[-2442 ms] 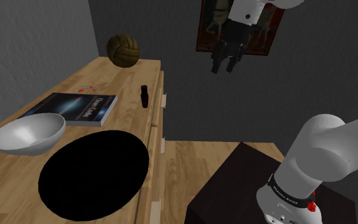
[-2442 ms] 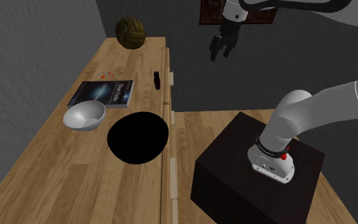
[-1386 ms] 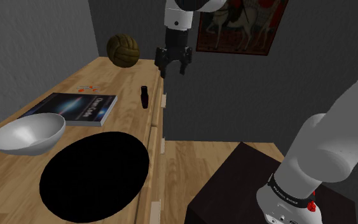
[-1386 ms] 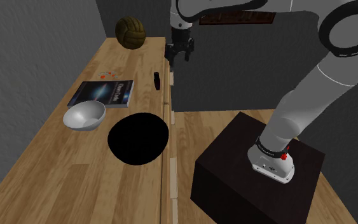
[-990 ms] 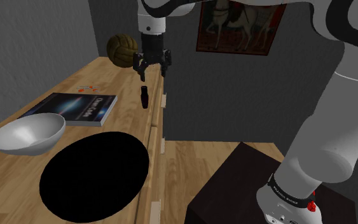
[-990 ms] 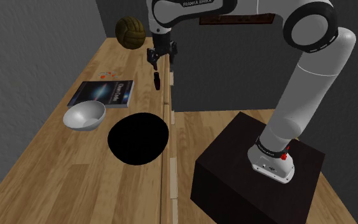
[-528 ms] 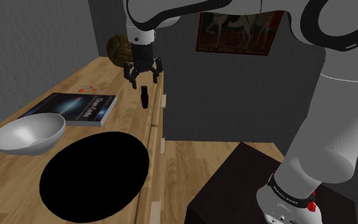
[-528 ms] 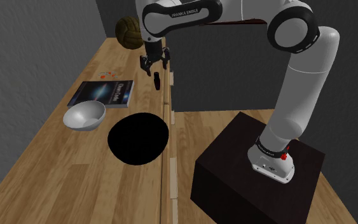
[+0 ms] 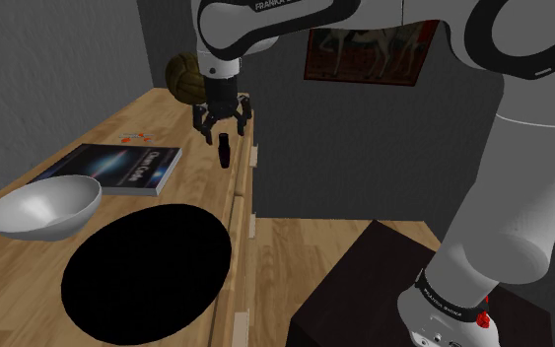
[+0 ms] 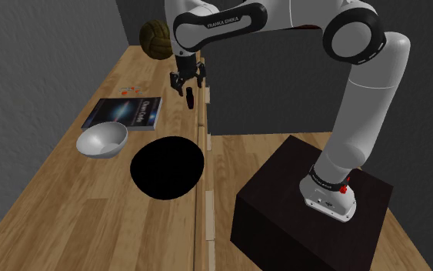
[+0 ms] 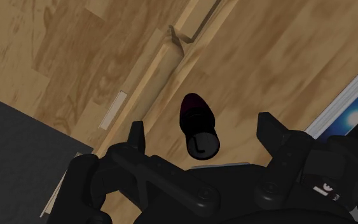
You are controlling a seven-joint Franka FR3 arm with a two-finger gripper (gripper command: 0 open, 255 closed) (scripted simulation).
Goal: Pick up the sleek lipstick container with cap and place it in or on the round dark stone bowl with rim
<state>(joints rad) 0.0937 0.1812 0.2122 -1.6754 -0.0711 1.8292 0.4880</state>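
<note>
Lipstick container stood upright on the wooden worktop, close to the edge on the shoulder view's right, beyond the dark bowl. It was small and dark, with a maroon tint in the wrist view. Same spot in the second exterior view.

Gripper hung directly over it, pointing down, with the fingers spread. Wrist view: gripper straddled the container, one fingertip on each side, a gap on both, no contact. Nothing grasped. In the second exterior view the gripper sat about level with the container's top.

Dark bowl rendered as a flat black round patch on the near part of the worktop, well apart from the container; also seen at.

Other items on the worktop:
- pale grey bowl, just left of the dark bowl in the shoulder view
- book with a dark starry cover, beyond the grey bowl and left of the container
- small orange-red bits beyond the book, too small to identify
- brown ball at the far end by the wall, partly behind the arm

Framed picture hung on the grey wall. Dark stand sat on the wood floor, right of the worktop.
</note>
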